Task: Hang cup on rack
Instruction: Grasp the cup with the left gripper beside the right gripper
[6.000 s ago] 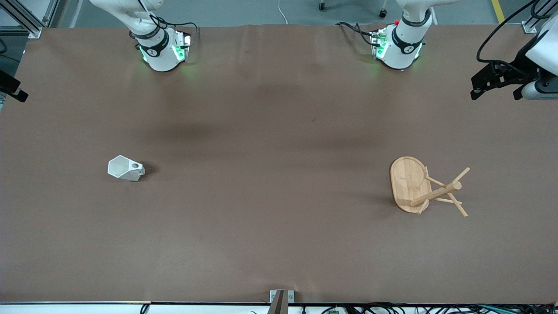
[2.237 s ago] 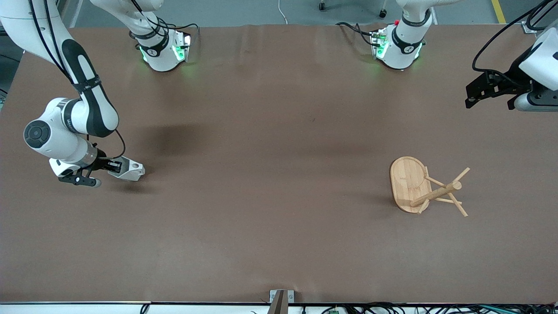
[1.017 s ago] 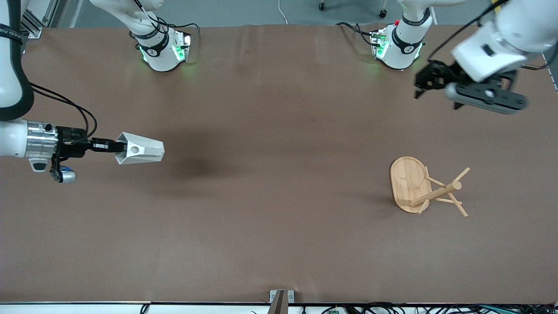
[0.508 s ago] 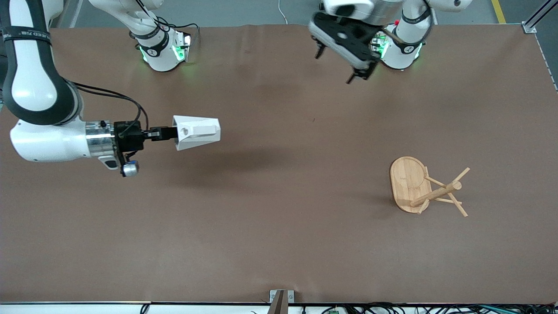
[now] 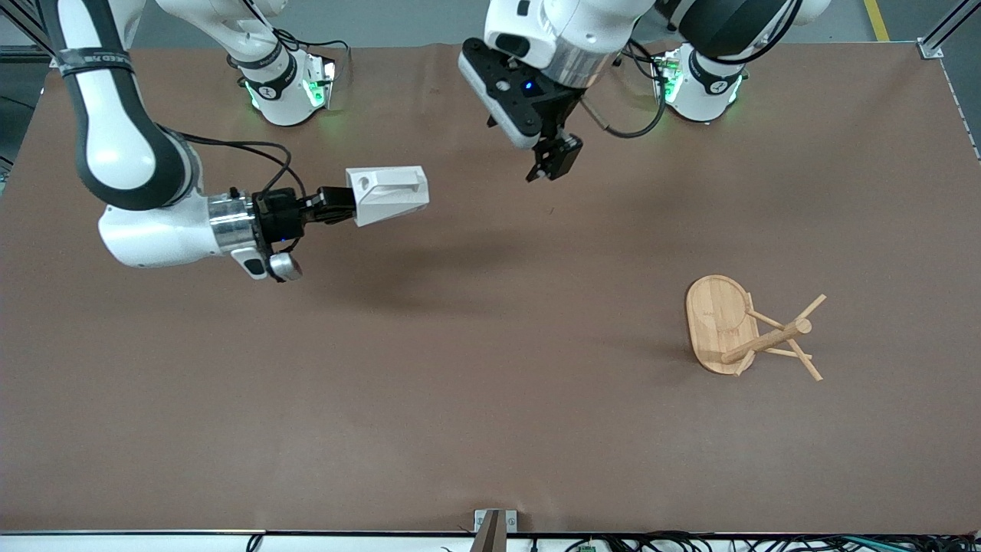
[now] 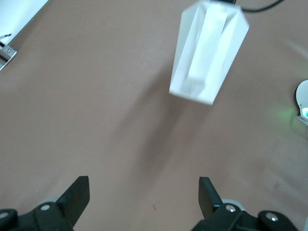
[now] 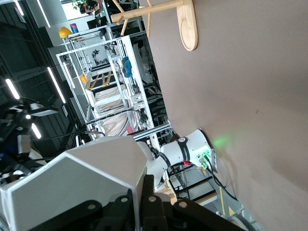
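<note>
Front view: the right arm comes from its base at the top of the picture, swings out toward its own end of the table and back inward, and carries the small white faceted cup [image 5: 387, 195] in the air over the brown table [image 5: 490, 429]. The right gripper [image 5: 337, 205] has its jaws closed on the cup's wide end, and the cup lies on its side, narrower end pointing toward the middle of the table, its chunky handle with the round hole turned upward. A dark shadow lies on the table under it, so the cup is clear of the surface.

The left gripper [image 5: 549, 162] hangs over the table's middle strip, not far from the bases — its black fingers [image 5: 563, 153] point down toward the table. In the left wrist view the two fingertips [image 6: 77, 192] stand wide apart with nothing between them, and the white cup [image 6: 209, 53] shows farther off, in the air over the bare brown surface.

Right wrist view: the cup [image 7: 77, 187] fills the space at the right gripper [image 7: 147, 202], its flat white facets against the black fingers [image 7: 147, 192].

The light bamboo rack [image 5: 747, 328] — oval flat base, thick central post, thin slanted pegs — stands on the table toward the left arm's end, nearer the front camera than both grippers and well apart from the cup. It also shows in the right wrist view [image 7: 185, 21], far from the held cup.
</note>
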Robot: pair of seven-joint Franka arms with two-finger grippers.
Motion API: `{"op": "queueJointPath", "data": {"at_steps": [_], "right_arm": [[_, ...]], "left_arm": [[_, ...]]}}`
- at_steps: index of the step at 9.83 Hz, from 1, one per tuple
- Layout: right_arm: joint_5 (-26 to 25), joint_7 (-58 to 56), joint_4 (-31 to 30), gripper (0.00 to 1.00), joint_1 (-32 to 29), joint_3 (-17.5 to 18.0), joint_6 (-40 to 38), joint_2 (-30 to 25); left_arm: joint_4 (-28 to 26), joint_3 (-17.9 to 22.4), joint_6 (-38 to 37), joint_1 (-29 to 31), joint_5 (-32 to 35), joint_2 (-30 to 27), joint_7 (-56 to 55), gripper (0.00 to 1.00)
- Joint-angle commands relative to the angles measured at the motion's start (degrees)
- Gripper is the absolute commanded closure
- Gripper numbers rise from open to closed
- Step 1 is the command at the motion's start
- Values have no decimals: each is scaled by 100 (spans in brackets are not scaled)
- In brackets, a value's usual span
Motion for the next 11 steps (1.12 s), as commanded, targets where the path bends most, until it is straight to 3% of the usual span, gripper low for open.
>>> {"op": "queueJointPath", "data": {"at_steps": [1, 5, 11], "right_arm": [[603, -101, -392, 100, -90, 708, 733, -368], [817, -110, -401, 100, -99, 1062, 974, -394], [1070, -92, -410, 100, -134, 1062, 843, -535]], "left_arm": [[169, 20, 306, -193, -9, 283, 266, 0], [55, 38, 143, -369, 0, 152, 627, 0], [-209, 3, -122, -369, -61, 239, 1226, 0]]}}
